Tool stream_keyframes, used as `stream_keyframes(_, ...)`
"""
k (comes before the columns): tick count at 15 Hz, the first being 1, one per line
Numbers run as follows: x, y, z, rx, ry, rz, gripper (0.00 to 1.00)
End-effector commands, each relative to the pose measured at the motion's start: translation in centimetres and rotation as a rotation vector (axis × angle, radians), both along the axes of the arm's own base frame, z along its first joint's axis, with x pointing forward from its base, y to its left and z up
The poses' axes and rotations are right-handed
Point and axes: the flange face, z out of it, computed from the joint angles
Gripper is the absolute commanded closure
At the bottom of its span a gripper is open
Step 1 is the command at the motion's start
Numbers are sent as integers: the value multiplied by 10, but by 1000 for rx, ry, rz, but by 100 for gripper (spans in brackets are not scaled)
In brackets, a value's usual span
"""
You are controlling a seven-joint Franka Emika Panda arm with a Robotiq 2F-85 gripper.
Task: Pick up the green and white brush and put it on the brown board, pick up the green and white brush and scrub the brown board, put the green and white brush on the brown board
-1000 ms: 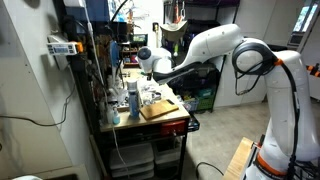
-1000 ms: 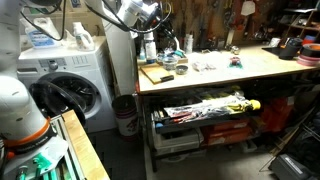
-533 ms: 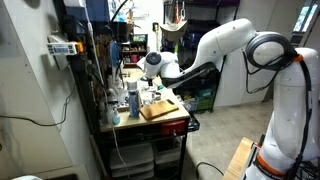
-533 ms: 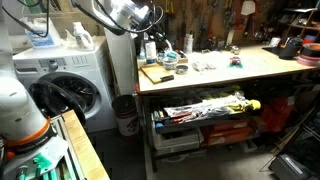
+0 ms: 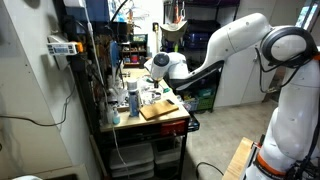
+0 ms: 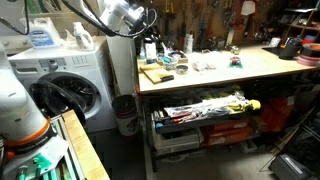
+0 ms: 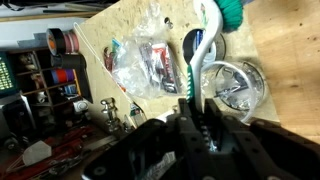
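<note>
My gripper (image 7: 190, 105) is shut on the white handle of the green and white brush (image 7: 205, 50), whose green bristle head (image 7: 232, 12) points away from me over the table. In both exterior views the gripper (image 5: 157, 68) (image 6: 148, 20) hangs well above the bench. The brown board (image 5: 158, 110) (image 6: 155, 74) lies flat at the bench's near corner, below the gripper. The brush is too small to make out in the exterior views.
A clear plastic bag of small items (image 7: 140, 65), a round clear plastic tub of small metal parts (image 7: 235, 82) and a dark round object (image 7: 195, 42) lie under the brush. Bottles (image 5: 132, 98) stand beside the board. A washing machine (image 6: 70, 85) stands next to the bench.
The arm has swung, its elbow going up and sideways. The gripper has shifted slightly above the bench, still holding the brush.
</note>
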Motion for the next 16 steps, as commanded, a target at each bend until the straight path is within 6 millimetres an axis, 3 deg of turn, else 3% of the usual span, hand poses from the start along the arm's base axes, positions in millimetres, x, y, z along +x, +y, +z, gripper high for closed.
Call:
stream_keyframes(1,-1,-1,1,4,-2,-5,79)
stream_keyframes(3,-2,-1,2,8,-6,-9,79)
stream_keyframes(4,-4,4,1,-9,-11,9,95)
stream_keyframes(11,-33,32,-2,-9,-129,-103,95)
stream_keyframes(16,-55,41,-35,47,-249,-149,95)
